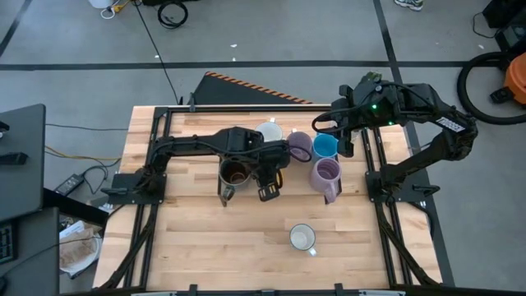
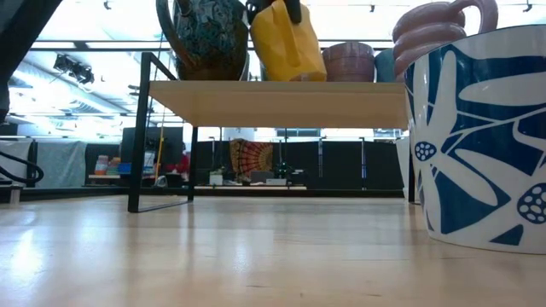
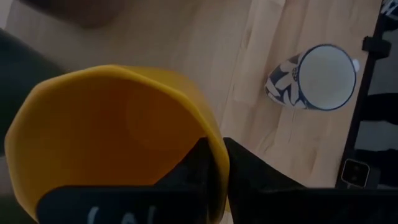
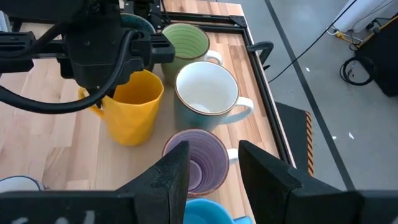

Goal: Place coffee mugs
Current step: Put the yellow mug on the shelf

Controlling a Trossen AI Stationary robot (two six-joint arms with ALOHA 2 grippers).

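closely packed mugs (image 4: 206, 92) flank the left end effector's (image 3: 214, 163) yellow mug (image 4: 129, 104).

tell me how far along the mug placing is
Several mugs already stand on the raised shelf: green, white, lavender, blue. The left gripper is shut on the yellow mug's rim there. The blue-patterned mug waits alone on the table. The right gripper hovers open.

Mugs crowd the rack (image 1: 191, 107) around my left gripper (image 1: 269, 186), while the worktop (image 1: 205, 247) nearer the patterned mug (image 1: 302, 238) lies open.
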